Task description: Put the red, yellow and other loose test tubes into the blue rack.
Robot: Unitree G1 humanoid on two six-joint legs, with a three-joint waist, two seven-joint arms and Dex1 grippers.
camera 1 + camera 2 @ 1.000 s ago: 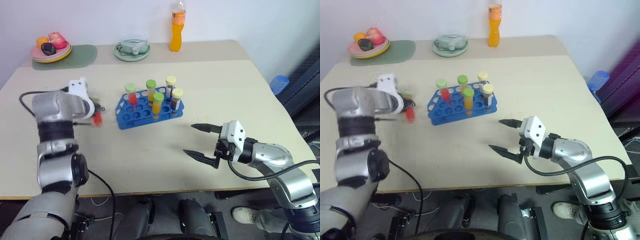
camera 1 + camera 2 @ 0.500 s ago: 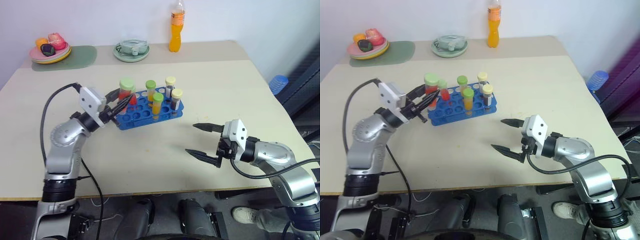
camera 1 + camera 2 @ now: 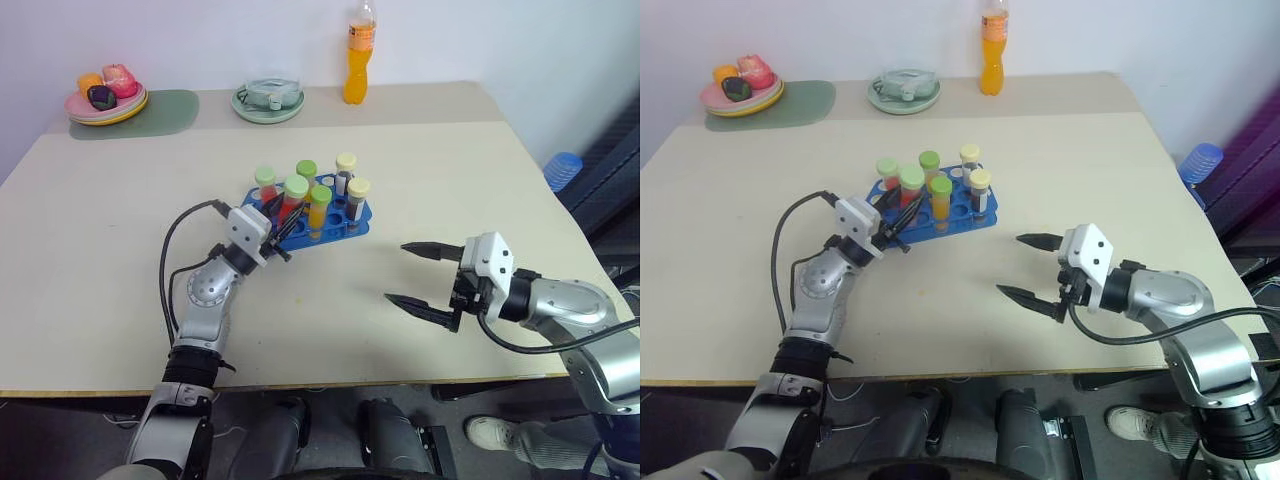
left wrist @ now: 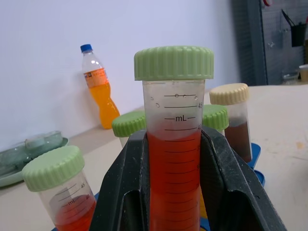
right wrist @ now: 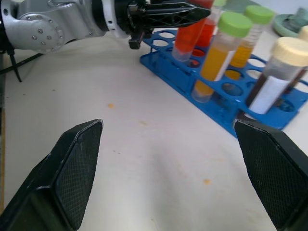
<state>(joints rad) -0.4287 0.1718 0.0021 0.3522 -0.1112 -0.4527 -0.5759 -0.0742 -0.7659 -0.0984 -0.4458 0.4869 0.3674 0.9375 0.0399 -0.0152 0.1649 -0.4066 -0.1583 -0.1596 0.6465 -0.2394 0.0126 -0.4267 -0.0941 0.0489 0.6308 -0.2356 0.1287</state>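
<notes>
Currently, your left gripper [image 3: 279, 222] was clamped on a red test tube [image 4: 174, 159] with a green cap, held upright between its jaws at the near edge of the blue rack [image 3: 352, 226]. Your right gripper [image 3: 420, 274] hung well apart from it, jaws spread wide and holding nothing.

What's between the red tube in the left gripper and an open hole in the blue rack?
Nothing visible. The left gripper holds the red tube upright over the blue rack at its near-left end; the right wrist view shows open holes there. Seated tubes stand close beside it.
</notes>
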